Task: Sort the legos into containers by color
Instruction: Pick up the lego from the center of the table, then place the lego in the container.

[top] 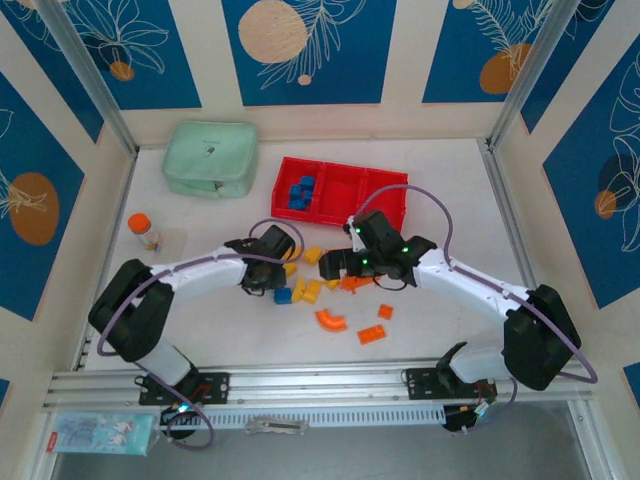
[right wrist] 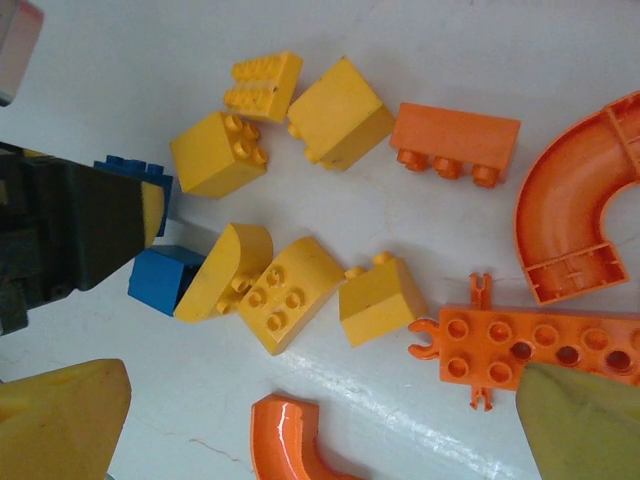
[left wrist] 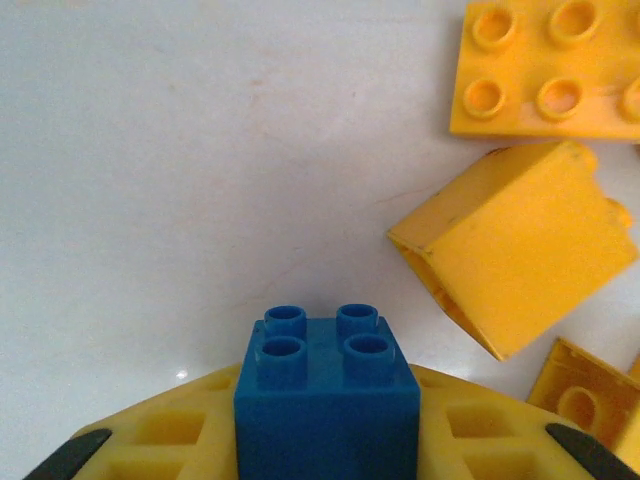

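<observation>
At table (top: 450,200) centre in the top view, the loose legos (top: 312,290) lie in a pile between my two arms. The left gripper (left wrist: 327,435) is pinching a blue 2x2 brick (left wrist: 325,375), with the pads pressed on both flanks and the studs facing the wrist camera. I can't tell if it's off the table. In that view, yellow bricks (left wrist: 515,245) lie from 1 to 4 o'clock of it.

The right gripper (right wrist: 320,395) is spread wide with nothing between the fingers, and it hovers over the pile. An orange plate (right wrist: 520,345) lies by its 3 o'clock finger and an orange arch (right wrist: 290,440) at 6.

The red tray (top: 345,190) sits at 12 o'clock of the pile. Its left compartment (top: 290,205) already has blue bricks (top: 300,190); the middle and right ones look bare.

My read of the step: the grasp on the blue is done and the carry comes next. I need to lift straight up so the yellow neighbours don't drag, then swing toward 12 o'clock, clear the tray wall and let go over the left compartment. The right arm sits close at 3 o'clock, so I'd keep it parked until the left is clear.
</observation>
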### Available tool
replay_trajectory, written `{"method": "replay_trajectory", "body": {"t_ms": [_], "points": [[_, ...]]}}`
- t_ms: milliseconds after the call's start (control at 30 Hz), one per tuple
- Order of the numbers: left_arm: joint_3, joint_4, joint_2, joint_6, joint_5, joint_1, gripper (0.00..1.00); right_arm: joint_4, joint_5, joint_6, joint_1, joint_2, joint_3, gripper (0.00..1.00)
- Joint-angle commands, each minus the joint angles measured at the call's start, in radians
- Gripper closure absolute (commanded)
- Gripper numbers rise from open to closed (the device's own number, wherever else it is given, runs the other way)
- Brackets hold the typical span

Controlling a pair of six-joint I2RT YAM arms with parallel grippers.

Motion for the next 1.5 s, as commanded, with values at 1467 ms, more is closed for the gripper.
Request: {"method": "replay_trajectory", "body": {"t_ms": [1467], "points": [[0.845, -0.132, 0.41, 0.33, 0.013, 0.18, 0.43, -0.012, -0.08, -0.055, -0.173, 0.053, 0.12, 0.01]]}}
